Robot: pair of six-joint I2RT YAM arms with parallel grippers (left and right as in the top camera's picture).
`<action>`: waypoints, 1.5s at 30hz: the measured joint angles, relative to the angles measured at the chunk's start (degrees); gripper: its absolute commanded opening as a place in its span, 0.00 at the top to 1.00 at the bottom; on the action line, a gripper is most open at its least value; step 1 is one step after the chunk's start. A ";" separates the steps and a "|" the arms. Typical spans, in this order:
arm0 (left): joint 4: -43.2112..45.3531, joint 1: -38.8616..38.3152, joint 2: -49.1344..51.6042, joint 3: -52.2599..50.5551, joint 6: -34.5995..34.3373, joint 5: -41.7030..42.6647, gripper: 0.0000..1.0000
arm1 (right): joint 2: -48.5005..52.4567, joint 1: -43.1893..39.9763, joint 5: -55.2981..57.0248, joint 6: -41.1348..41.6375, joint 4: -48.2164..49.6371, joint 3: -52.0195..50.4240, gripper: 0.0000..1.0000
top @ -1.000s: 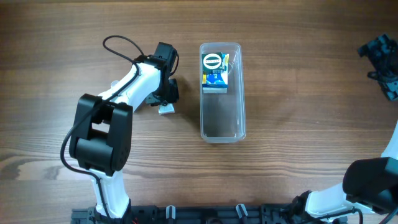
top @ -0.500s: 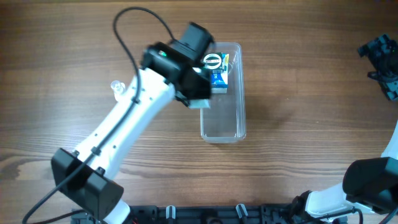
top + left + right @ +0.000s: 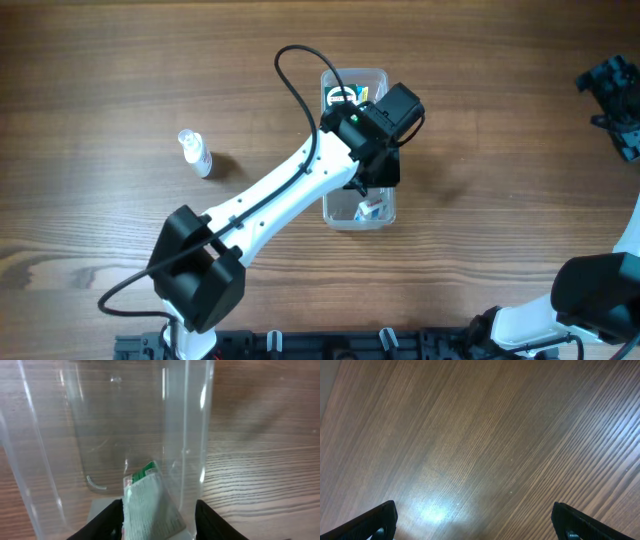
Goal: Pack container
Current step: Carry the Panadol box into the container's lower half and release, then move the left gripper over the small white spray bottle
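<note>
The container [image 3: 388, 205] is a long clear tub in the middle of the table; it also shows in the left wrist view [image 3: 197, 435]. A blue and yellow box [image 3: 345, 118] lies at its far end. My left gripper [image 3: 376, 188] is above the near end. A small white and green box [image 3: 150, 505] sits tilted below its fingers [image 3: 159, 525], let go. The same box shows on the tub floor in the overhead view [image 3: 372, 208]. My right gripper [image 3: 480, 522] is wide open and empty over bare wood, at the far right [image 3: 612, 95].
A small clear spray bottle [image 3: 195, 152] lies on the wooden table left of the container. The left arm [image 3: 270, 200] stretches diagonally from the front edge up to the tub. The right arm's base [image 3: 590, 295] is at the front right corner.
My left arm has swung right from beside the spray bottle to over the container, carrying the small white box, which is now down in the tub's near end. The right arm has not moved.
</note>
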 measured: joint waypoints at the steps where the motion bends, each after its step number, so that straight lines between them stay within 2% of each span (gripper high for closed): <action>1: -0.59 0.00 0.00 0.00 0.00 0.02 0.51 | 0.00 0.00 0.00 0.00 -0.04 0.00 0.00; 4: -1.51 0.02 -0.20 0.02 0.50 -0.13 0.48 | 0.00 0.00 0.00 0.00 -0.02 0.00 0.00; 6: -1.49 0.02 -1.79 0.02 0.96 -1.55 0.34 | 0.00 0.00 0.00 0.00 -0.04 0.00 0.00; 8: -1.57 0.02 -6.23 0.26 2.29 -2.78 0.34 | 0.00 0.00 0.00 0.00 -0.02 0.00 0.00; 10: -3.13 -0.13 -10.21 0.92 2.56 -2.97 0.45 | 0.00 0.00 0.00 0.00 -0.02 0.00 0.00; 12: -7.32 -1.51 -15.28 1.33 2.71 -2.47 0.63 | 0.00 0.00 0.00 -0.02 0.00 0.00 0.00; 14: -9.84 -4.74 -16.63 1.66 1.33 -1.97 0.73 | 0.00 0.00 0.00 0.00 -0.07 0.00 0.00; 15: -10.56 -7.43 -16.41 1.68 0.44 -1.90 0.83 | 0.00 0.00 0.00 0.00 -0.02 0.00 0.00; 19: -10.60 -14.62 -13.84 1.44 -3.82 -1.51 0.96 | 0.00 0.00 0.00 0.00 -0.02 0.00 0.00; 24: -10.25 -14.56 -6.56 0.96 -7.19 -1.75 0.96 | 0.00 0.00 0.00 0.00 -0.02 0.00 0.00; 32: -9.86 -10.19 2.58 0.74 -7.52 -2.21 0.96 | 0.00 0.00 0.00 0.00 -0.02 0.00 0.00; 45: -11.02 -6.19 2.69 0.68 -7.50 -6.12 0.96 | 0.00 0.00 0.00 0.00 -0.02 0.00 0.00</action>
